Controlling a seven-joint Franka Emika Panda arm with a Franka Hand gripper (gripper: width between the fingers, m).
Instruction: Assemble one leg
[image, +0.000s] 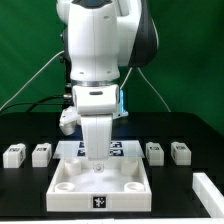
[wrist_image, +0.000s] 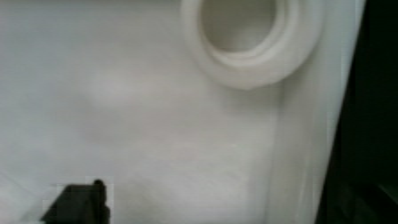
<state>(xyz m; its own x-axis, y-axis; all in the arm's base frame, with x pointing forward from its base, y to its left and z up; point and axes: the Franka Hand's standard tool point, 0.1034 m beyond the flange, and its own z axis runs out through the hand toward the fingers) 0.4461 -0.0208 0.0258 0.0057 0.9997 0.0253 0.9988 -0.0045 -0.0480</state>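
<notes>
Four small white legs lie on the black table, two at the exterior view's left (image: 14, 154) (image: 41, 153) and two at its right (image: 154, 151) (image: 180, 152). The large white tray-like piece (image: 60, 190) with round corner sockets lies in front. My gripper (image: 97, 160) reaches down over the tray's middle, far from every leg. In the wrist view the tray's flat white face (wrist_image: 160, 120) and one round socket (wrist_image: 249, 40) fill the picture. One dark fingertip (wrist_image: 75, 205) shows far to one side. The gripper (wrist_image: 199, 212) is open with nothing between the fingers.
The marker board (image: 122, 149) lies flat behind the tray, between the pairs of legs. A long white bar (image: 210, 195) lies at the exterior view's front right. A green wall stands behind the arm.
</notes>
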